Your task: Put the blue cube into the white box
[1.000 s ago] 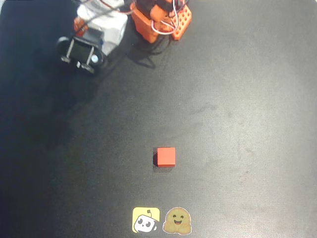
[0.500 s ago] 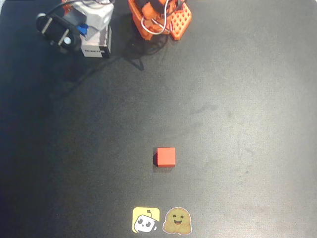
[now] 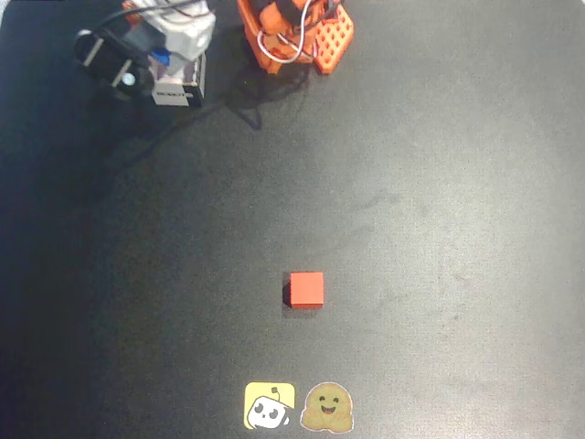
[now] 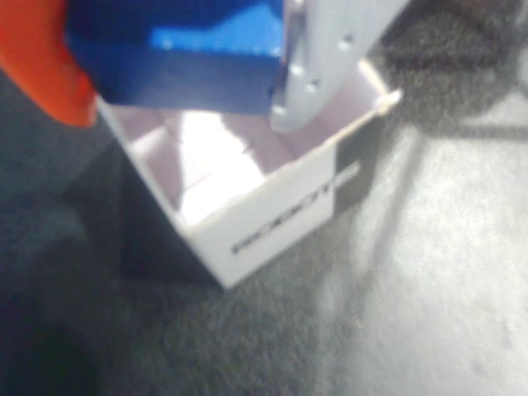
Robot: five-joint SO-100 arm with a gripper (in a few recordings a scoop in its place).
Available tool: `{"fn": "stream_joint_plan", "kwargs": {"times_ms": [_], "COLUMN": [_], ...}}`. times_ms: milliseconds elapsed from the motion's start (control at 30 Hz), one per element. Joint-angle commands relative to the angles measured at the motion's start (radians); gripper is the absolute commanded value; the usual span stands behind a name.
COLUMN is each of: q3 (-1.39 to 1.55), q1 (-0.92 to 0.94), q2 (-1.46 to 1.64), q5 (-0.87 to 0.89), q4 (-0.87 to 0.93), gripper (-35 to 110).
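**Let the blue cube drop straight into the box**

In the wrist view, the claw [image 4: 177, 70] is squeezed tight on the small bright-blue solid cube [image 4: 177, 58]. An orange finger [image 4: 37, 62] presses on one side of the cube and a pale grey finger [image 4: 326, 58] presses on the other. The cube hangs up in the air. It is not in the box yet.

Right under the cube sits the small square white cardboard box with a dark label strip [image 4: 272, 219]. Its top is open, and the pale floor inside shows just below the cube. The cube looks like it is over the hole, a bit toward one back corner.

So the step now is the drop. I think a good way is to keep the claw over the middle of the hole and go down a little, so the cube does not bounce off a wall. Then open the fingers slowly. The grey finger is very near a box wall, so a bump could push the light box away.

In the overhead view, the white box [image 3: 179, 90] sits near a far corner of the black counter [image 3: 439, 229], beside the orange arm base [image 3: 297, 37]. A small red-orange cube [image 3: 306, 289] lies well apart, alone in the middle. Leave that one there. Two little cartoon stickers [image 3: 299, 406] are stuck at the near edge.
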Motion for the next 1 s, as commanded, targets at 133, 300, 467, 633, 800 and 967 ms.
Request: {"fn": "stream_joint_plan", "kwargs": {"times_ms": [133, 300, 467, 633, 800, 967], "q3": [0.064, 0.058, 0.057, 0.051, 0.051, 0.074], "q1": [0.011, 0.011, 0.011, 0.006, 0.012, 0.041], "q2": [0.178, 0.176, 0.178, 0.178, 0.193, 0.212], "q5": [-0.015, -0.032, -0.055, -0.083, -0.1, -0.084], "q4": [0.018, 0.028, 0.028, 0.031, 0.031, 0.029], "gripper": [1, 10, 15, 22, 17, 0]}}
